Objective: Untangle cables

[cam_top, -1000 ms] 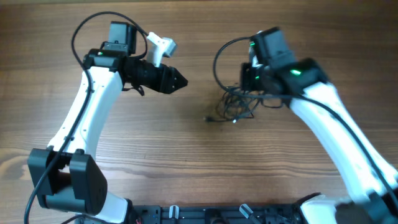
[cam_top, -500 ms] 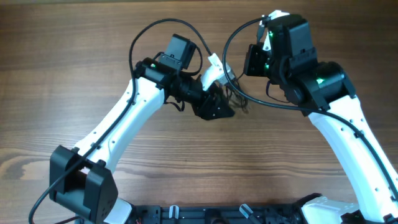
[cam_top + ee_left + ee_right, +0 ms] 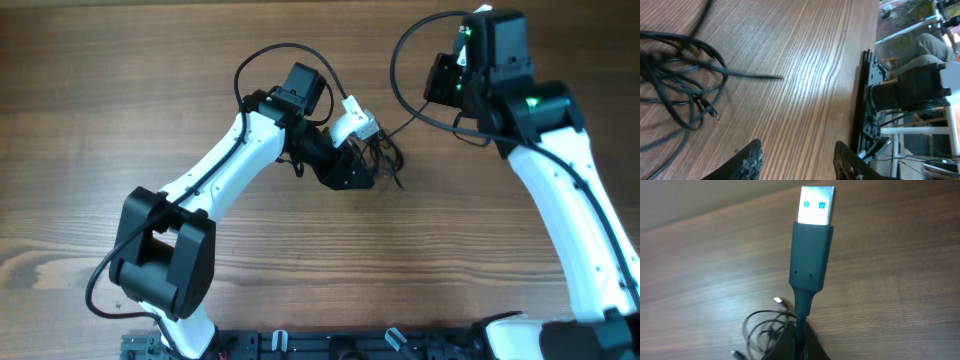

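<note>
As the right tool (image 3: 800, 346) grips a black USB-plug cord (image 3: 810, 265) to draw it free, the wide, empty left tool (image 3: 798, 152) should next pin the tangled thin black cables (image 3: 675, 85).

The surface (image 3: 150, 80) is brown wood with long thin lines running across it. A small pile of thin black cables (image 3: 385, 160) lies on it near the middle, a little to the right. They loop over each other in a messy knot.

In the left wrist view, the cables (image 3: 675, 85) sit at the left. One loose end sticks out flat on the surface (image 3: 805, 75).

In the right wrist view, the cables (image 3: 765, 330) lie low on the surface (image 3: 890, 280). A small bright plug end (image 3: 778, 300) rests at the top of the loops.
</note>
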Controlling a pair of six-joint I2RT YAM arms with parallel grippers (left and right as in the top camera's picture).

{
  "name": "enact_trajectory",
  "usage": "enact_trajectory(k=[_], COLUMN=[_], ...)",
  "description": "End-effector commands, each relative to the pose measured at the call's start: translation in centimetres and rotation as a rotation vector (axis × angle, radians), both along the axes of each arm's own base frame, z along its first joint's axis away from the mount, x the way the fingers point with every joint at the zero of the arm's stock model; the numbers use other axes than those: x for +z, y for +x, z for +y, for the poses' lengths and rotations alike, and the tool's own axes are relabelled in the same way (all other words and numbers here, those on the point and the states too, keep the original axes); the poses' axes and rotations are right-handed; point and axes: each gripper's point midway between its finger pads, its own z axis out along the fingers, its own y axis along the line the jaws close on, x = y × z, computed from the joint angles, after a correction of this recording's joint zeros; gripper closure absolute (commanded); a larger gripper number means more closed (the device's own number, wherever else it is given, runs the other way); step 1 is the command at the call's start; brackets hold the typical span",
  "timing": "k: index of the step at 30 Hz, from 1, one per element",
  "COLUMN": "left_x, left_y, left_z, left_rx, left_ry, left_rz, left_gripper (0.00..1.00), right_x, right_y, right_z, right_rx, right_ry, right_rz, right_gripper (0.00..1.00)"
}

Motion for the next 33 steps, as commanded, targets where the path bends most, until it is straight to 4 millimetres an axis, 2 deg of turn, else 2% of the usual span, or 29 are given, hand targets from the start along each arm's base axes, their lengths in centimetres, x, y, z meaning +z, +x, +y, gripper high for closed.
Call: enact_trajectory(k=[1, 4, 8, 14, 16, 24, 29, 33], left_x=[-0.3, -0.6, -1.7, -5.7, -6.3, -5.5, -5.7, -6.2], left_y=[0.5, 1.0, 1.8, 3.4, 4.0, 6.7, 6.9, 6.3], left_z=[0.2, 0.2, 0.1, 1.7, 1.7, 0.2, -0.1, -0.8], left_rx=[-0.003, 0.003, 0.010, 0.053, 0.079, 0.167, 0.163, 0.141], left_ry=[0.019, 0.028, 0.046, 0.212, 0.226, 0.158, 0.148, 0.108], left_rz=[-0.041, -0.066, -0.085, -0.115, -0.113, -0.166, -0.173, -0.123], left_gripper=[0.51, 0.51, 0.49, 0.49, 0.49, 0.36, 0.36, 0.36], right_x=[-2.1, -3.8, -3.9, -4.1, -4.1, -4.2, -4.2, -4.2], right_y=[1.3, 1.8, 2.1, 2.3, 2.3, 2.1, 2.1, 2.1], right_z=[-0.1, -0.1, -0.8, -4.0, -4.5, -3.8, -3.7, -3.7], right_rx=[0.008, 0.005, -0.010, -0.050, -0.046, -0.004, -0.004, -0.004], right_ry=[-0.031, -0.044, -0.047, -0.036, -0.031, 0.014, 0.019, 0.019], right_rz=[0.047, 0.084, 0.081, 0.099, 0.104, 0.117, 0.117, 0.117], right_gripper=[0.95, 0.96, 0.96, 0.96, 0.96, 0.95, 0.95, 0.96])
